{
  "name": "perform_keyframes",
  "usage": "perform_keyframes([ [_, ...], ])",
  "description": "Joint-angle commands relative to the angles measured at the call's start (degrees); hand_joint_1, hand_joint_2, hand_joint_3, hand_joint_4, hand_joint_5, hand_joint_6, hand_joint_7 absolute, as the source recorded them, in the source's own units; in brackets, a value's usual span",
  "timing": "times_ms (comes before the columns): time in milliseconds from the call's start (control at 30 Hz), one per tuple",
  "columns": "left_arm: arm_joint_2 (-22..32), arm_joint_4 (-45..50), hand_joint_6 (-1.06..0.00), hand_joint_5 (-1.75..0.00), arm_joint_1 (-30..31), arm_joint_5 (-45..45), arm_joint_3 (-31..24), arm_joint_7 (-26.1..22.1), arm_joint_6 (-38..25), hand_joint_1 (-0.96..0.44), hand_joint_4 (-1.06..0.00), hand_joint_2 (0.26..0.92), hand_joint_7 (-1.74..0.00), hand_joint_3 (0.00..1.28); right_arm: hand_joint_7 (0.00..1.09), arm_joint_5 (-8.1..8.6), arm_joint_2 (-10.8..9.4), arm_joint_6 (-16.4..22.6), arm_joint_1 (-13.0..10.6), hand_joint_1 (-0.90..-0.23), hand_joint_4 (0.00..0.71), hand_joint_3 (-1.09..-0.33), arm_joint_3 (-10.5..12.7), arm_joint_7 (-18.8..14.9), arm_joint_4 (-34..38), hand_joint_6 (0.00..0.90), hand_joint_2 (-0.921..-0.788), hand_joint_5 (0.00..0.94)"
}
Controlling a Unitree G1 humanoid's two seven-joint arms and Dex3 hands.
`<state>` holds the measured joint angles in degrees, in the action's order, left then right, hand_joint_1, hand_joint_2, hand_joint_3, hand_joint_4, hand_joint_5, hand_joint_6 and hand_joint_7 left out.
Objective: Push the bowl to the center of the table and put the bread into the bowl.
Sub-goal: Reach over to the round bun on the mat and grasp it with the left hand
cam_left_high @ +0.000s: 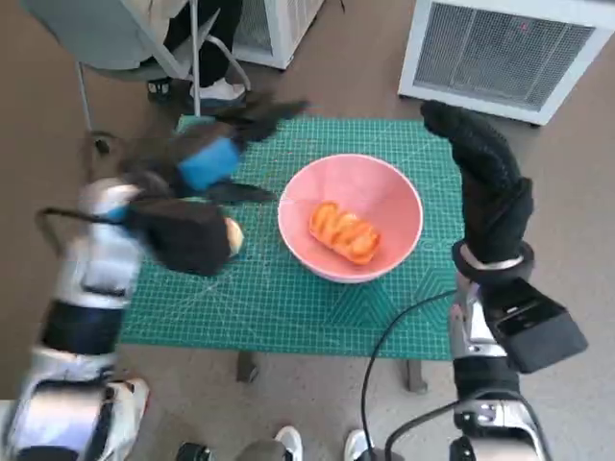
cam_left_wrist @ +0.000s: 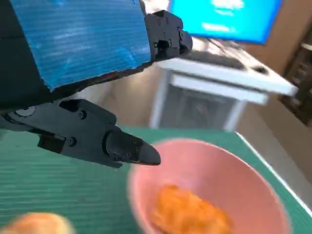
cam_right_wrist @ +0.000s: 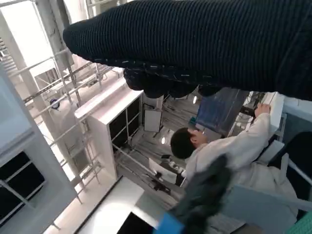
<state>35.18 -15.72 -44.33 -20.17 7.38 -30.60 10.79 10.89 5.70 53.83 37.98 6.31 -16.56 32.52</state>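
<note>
Beside bowl, pale round object

Bread in bowl mid-table, left hand left of bowl, right hand right

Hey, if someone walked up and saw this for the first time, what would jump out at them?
The pink bowl near the middle of the green mat, with orange bread lying inside it. Next, the blurred left hand with its blue tape beside the bowl, and the gloved right hand raised at the mat's right edge, holding nothing.
</note>
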Motion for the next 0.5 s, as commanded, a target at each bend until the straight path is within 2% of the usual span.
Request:
perform_keyframes([
  [33,2.7,0.5,-0.19,-0.01,2.7,0.0,-1.3,0.2,-1.0,-0.28,-0.09,0.915,-0.07,0.01,0.74,0.05,-0.4,-0.4,-1.0,-0.531,0.344,-0.762,-0.1,0.0,0.7,-0.001,-0.921,0.011],
  [233,5.8,-3.2,-0.20,0.00,5.0,-1.0,-1.9,1.4,-0.1,-0.31,-0.09,0.915,-0.06,0.00,0.74,0.35,-0.7,-0.3,-0.6,-0.535,0.342,-0.761,-0.2,-0.3,1.2,-0.001,-0.921,0.010],
  [500,6.2,-6.9,-0.22,-0.01,6.0,-1.7,-0.6,2.1,-0.8,-0.31,-0.10,0.911,-0.05,0.00,0.74,0.15,-0.5,-0.3,-0.1,-0.539,0.339,-0.761,-0.2,-0.4,1.8,-0.001,-0.921,0.008],
])
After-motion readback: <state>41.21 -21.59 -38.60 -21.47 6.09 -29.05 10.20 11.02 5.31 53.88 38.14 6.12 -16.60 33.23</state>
